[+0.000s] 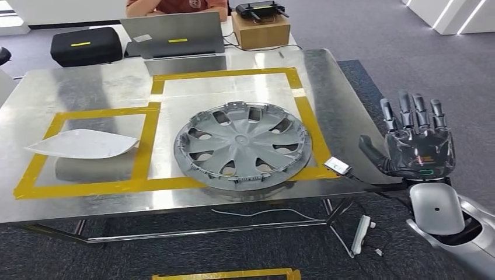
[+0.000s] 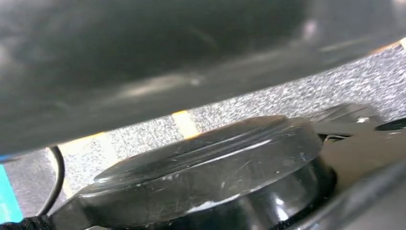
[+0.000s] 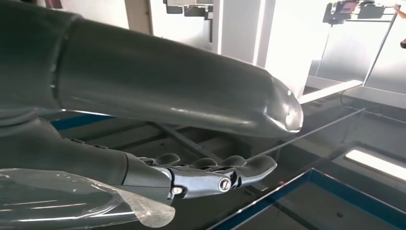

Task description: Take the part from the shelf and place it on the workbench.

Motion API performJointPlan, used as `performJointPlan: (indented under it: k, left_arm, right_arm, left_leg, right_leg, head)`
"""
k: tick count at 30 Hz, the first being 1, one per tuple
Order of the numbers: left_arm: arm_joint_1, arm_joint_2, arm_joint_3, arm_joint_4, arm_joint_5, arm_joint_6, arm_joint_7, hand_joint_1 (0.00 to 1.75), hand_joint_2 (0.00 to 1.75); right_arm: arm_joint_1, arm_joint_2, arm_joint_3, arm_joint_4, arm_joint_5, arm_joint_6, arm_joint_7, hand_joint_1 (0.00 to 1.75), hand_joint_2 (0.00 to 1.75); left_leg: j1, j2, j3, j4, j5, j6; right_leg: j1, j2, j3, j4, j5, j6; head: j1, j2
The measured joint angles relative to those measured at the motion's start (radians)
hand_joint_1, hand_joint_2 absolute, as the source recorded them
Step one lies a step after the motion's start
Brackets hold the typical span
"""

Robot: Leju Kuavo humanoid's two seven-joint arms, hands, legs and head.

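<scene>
Your right hand [image 1: 419,146] hangs spread and empty beside the tabletop [image 1: 87,87]; the wheel cover [image 1: 242,146] lies flat inside the yellow tape frame [image 1: 306,116], apparently delivered.

I stand in a workshop-like lab: taped steel workbench [image 1: 70,87], grey carpet [image 1: 408,52], laptop [image 1: 175,35] behind.

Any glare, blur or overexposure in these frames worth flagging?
Head view: sharp, with soft ceiling reflections on the steel workbench around the hubcap. Left wrist view: close dark surfaces badly out of focus. Right wrist view: background windows blown out white behind the right hand.
</scene>
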Motion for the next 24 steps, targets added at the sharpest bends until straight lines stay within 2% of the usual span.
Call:
performJointPlan:
  k: [1, 2, 3, 5, 6, 7, 8, 10, 11, 12, 13, 15, 16, 17, 18, 19, 20, 21, 22, 23, 24]
  left_arm:
    - [0.000, 0.000, 0.001, 0.000, 0.000, 0.000, 0.000, 0.00, 0.00]
    - [0.000, 0.000, 0.001, -0.001, -0.001, 0.000, -0.001, 0.00, 0.00]
    - [0.000, 0.000, 0.002, -0.002, -0.002, 0.000, -0.001, 0.00, 0.00]
    - [0.000, 0.000, 0.002, -0.004, -0.002, 0.000, -0.002, 0.00, 0.00]
    - [0.000, 0.001, 0.002, -0.007, -0.002, 0.000, -0.002, 0.00, 0.00]
    - [0.000, 0.001, 0.003, -0.009, -0.003, 0.001, -0.002, 0.00, 0.00]
    - [-0.001, 0.001, 0.003, -0.011, -0.003, 0.001, -0.002, 0.00, 0.00]
    - [0.000, 0.000, 0.004, -0.013, -0.005, 0.000, -0.003, 0.00, 0.00]
    - [0.000, -0.001, 0.005, -0.014, -0.006, 0.000, -0.003, 0.00, 0.00]
    - [0.000, -0.001, 0.006, -0.015, -0.007, -0.001, -0.003, 0.00, 0.00]
    - [0.001, -0.002, 0.006, -0.015, -0.008, -0.002, -0.003, 0.00, 0.00]
    - [0.001, -0.003, 0.007, -0.017, -0.011, -0.005, -0.003, 0.00, 0.00]
    - [0.001, -0.003, 0.008, -0.017, -0.011, -0.006, -0.003, 0.00, 0.00]
    - [0.001, -0.003, 0.008, -0.017, -0.012, -0.009, -0.003, 0.00, 0.00]
    - [0.002, -0.004, 0.008, -0.017, -0.012, -0.010, -0.003, 0.00, 0.00]
    - [0.002, -0.004, 0.009, -0.017, -0.012, -0.012, -0.003, 0.00, 0.00]
    - [0.002, -0.005, 0.010, -0.017, -0.012, -0.013, -0.003, 0.00, 0.00]
    - [0.002, -0.007, 0.011, -0.018, -0.011, -0.013, -0.003, 0.00, 0.00]
    - [0.003, -0.009, 0.014, -0.019, -0.011, -0.014, -0.003, 0.00, 0.00]
    - [0.004, -0.010, 0.018, -0.021, -0.011, -0.014, -0.004, 0.00, 0.00]
    - [0.005, -0.012, 0.021, -0.022, -0.011, -0.014, -0.005, 0.00, 0.00]
  right_arm:
    - [0.004, 0.002, 0.000, 0.001, 0.000, -0.002, 0.000, 0.00, 0.00]
    - [0.008, 0.003, 0.001, 0.003, 0.000, -0.003, 0.000, 0.00, 0.00]
    - [0.012, 0.004, 0.001, 0.004, 0.000, -0.003, 0.000, 0.00, 0.00]
    - [0.017, 0.006, 0.000, 0.005, 0.000, -0.004, 0.000, 0.00, 0.00]
    - [0.019, 0.006, -0.001, 0.005, 0.000, -0.005, 0.000, 0.00, 0.00]
    - [0.021, 0.006, -0.002, 0.006, 0.000, -0.005, 0.000, 0.00, 0.00]
    - [0.023, 0.006, -0.002, 0.006, 0.000, -0.006, 0.000, 0.00, 0.00]
    - [0.028, 0.006, -0.003, 0.006, 0.000, -0.006, 0.000, 0.00, 0.00]
    - [0.031, 0.006, -0.004, 0.006, 0.000, -0.006, 0.000, 0.00, 0.00]
    - [0.034, 0.006, -0.005, 0.006, 0.000, -0.006, 0.001, 0.00, 0.00]
    - [0.036, 0.006, -0.006, 0.007, 0.000, -0.005, 0.001, 0.00, 0.00]
    - [0.039, 0.006, -0.008, 0.007, 0.000, -0.004, 0.001, 0.00, 0.00]
    - [0.043, 0.006, -0.008, 0.008, 0.000, -0.004, 0.001, 0.00, 0.00]
    - [0.048, 0.006, -0.009, 0.008, 0.000, -0.004, 0.001, 0.00, 0.00]
    - [0.053, 0.006, -0.009, 0.008, 0.000, -0.005, 0.001, 0.00, 0.00]
    - [0.058, 0.006, -0.010, 0.008, 0.000, -0.006, 0.001, 0.00, 0.00]
    - [0.064, 0.006, -0.013, 0.008, 0.000, -0.010, 0.001, 0.00, 0.00]
    - [0.072, 0.006, -0.018, 0.007, 0.000, -0.017, 0.001, 0.00, 0.00]
    - [0.084, 0.007, -0.026, 0.005, 0.000, -0.026, 0.001, 0.00, 0.00]
    - [0.099, 0.009, -0.036, 0.003, 0.000, -0.036, 0.002, 0.00, 0.00]
    - [0.115, 0.011, -0.047, 0.000, 0.000, -0.045, 0.002, 0.00, 0.00]
  left_leg:
    - [-0.001, -0.001, -0.007, 0.048, -0.023, 0.002]
    - [-0.002, -0.002, 0.001, 0.062, -0.023, 0.007]
    - [-0.004, -0.003, 0.025, 0.043, -0.008, 0.014]
    - [-0.012, -0.010, 0.113, -0.083, 0.039, 0.038]
    - [-0.017, -0.014, 0.159, -0.155, 0.050, 0.049]
    - [-0.022, -0.018, 0.191, -0.207, 0.056, 0.055]
    - [-0.026, -0.020, 0.208, -0.238, 0.057, 0.058]
    - [-0.028, -0.018, 0.203, -0.251, 0.075, 0.058]
    - [-0.027, -0.015, 0.196, -0.257, 0.088, 0.062]
    - [-0.024, -0.012, 0.187, -0.262, 0.101, 0.067]
    - [-0.022, -0.009, 0.174, -0.266, 0.115, 0.072]
    - [-0.023, -0.004, 0.142, -0.265, 0.139, 0.077]
    - [-0.024, -0.002, 0.125, -0.264, 0.151, 0.077]
    - [-0.024, -0.001, 0.107, -0.262, 0.164, 0.076]
    - [-0.024, 0.001, 0.091, -0.261, 0.175, 0.075]
    - [-0.024, 0.002, 0.075, -0.258, 0.185, 0.073]
    - [-0.024, 0.002, 0.062, -0.254, 0.195, 0.070]
    - [-0.026, 0.003, 0.051, -0.247, 0.202, 0.066]
    - [-0.027, 0.002, 0.044, -0.241, 0.210, 0.062]
    - [-0.029, 0.002, 0.039, -0.236, 0.217, 0.058]
    - [-0.029, 0.002, 0.035, -0.234, 0.225, 0.054]
  right_leg:
    - [0.004, 0.001, -0.011, 0.000, 0.009, -0.003]
    - [0.008, 0.002, -0.023, 0.000, 0.017, -0.004]
    - [0.013, 0.004, -0.034, 0.001, 0.026, -0.005]
    - [0.018, 0.008, -0.053, 0.001, 0.044, -0.004]
    - [0.021, 0.009, -0.060, 0.000, 0.053, -0.001]
    - [0.021, 0.010, -0.063, -0.001, 0.061, 0.004]
    - [0.019, 0.009, -0.064, -0.004, 0.071, 0.010]
    - [0.014, 0.010, -0.065, -0.012, 0.087, 0.023]
    - [0.013, 0.011, -0.070, -0.009, 0.079, 0.028]
    - [0.013, 0.011, -0.080, 0.005, 0.055, 0.032]
    - [0.014, 0.011, -0.093, 0.041, 0.012, 0.034]
    - [0.014, 0.010, -0.123, 0.162, -0.089, 0.041]
    - [0.014, 0.010, -0.130, 0.225, -0.117, 0.043]
    - [0.014, 0.010, -0.126, 0.265, -0.119, 0.045]
    - [0.013, 0.009, -0.108, 0.275, -0.098, 0.047]
    - [0.013, 0.008, -0.072, 0.249, -0.067, 0.047]
    - [0.013, 0.005, -0.019, 0.190, -0.044, 0.047]
    - [0.014, 0.001, 0.046, 0.109, -0.038, 0.045]
    - [0.015, -0.003, 0.106, 0.028, -0.048, 0.042]
    - [0.017, -0.005, 0.145, -0.032, -0.064, 0.038]
    - [0.020, -0.005, 0.163, -0.065, -0.077, 0.033]
  head:
    - [-0.002, 0.000]
    - [-0.002, 0.000]
    - [-0.002, 0.000]
    - [-0.002, 0.000]
    - [-0.001, 0.000]
    - [-0.001, 0.000]
    - [-0.002, 0.000]
    - [-0.003, 0.000]
    - [-0.004, 0.000]
    - [-0.002, 0.000]
    - [-0.001, 0.000]
    - [0.004, 0.000]
    - [0.005, 0.000]
    - [0.005, 0.000]
    - [0.006, 0.000]
    - [0.006, 0.000]
    - [0.006, 0.000]
    - [0.007, 0.000]
    - [0.006, 0.000]
    - [0.006, 0.000]
    - [0.006, 0.000]
